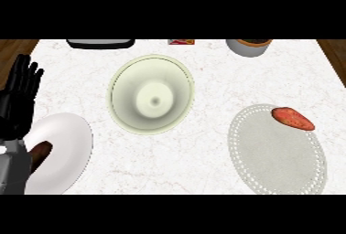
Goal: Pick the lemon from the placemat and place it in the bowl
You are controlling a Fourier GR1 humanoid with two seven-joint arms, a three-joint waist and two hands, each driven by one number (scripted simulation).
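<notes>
A: Looking down from the head view, what lies on the white marbled tabletop (202, 151)?

B: A pale green bowl (152, 94) sits a little left of the middle, with nothing inside it. To the right, nearer the lower edge, lies a round grey placemat (277, 153) with a dotted border.

A: And the fruit the task names?

B: The only thing on the placemat is a reddish, oblong item (293, 118) at its upper edge. It looks more like a sweet potato than a lemon. It lies well apart from the bowl.

A: Which hands show?

B: Only the left hand (19, 98), at the left edge, fingers straight and pointing up, holding nothing. It is resting. The right hand does not show.

A: Anything else?

B: A white plate (64, 153) lies just beside the left forearm, with a brown item (40, 153) at its left side, partly hidden. Along the far edge are a dark tray-like thing (100, 44), a small red packet (181, 41) and a grey cup (249, 47).
</notes>
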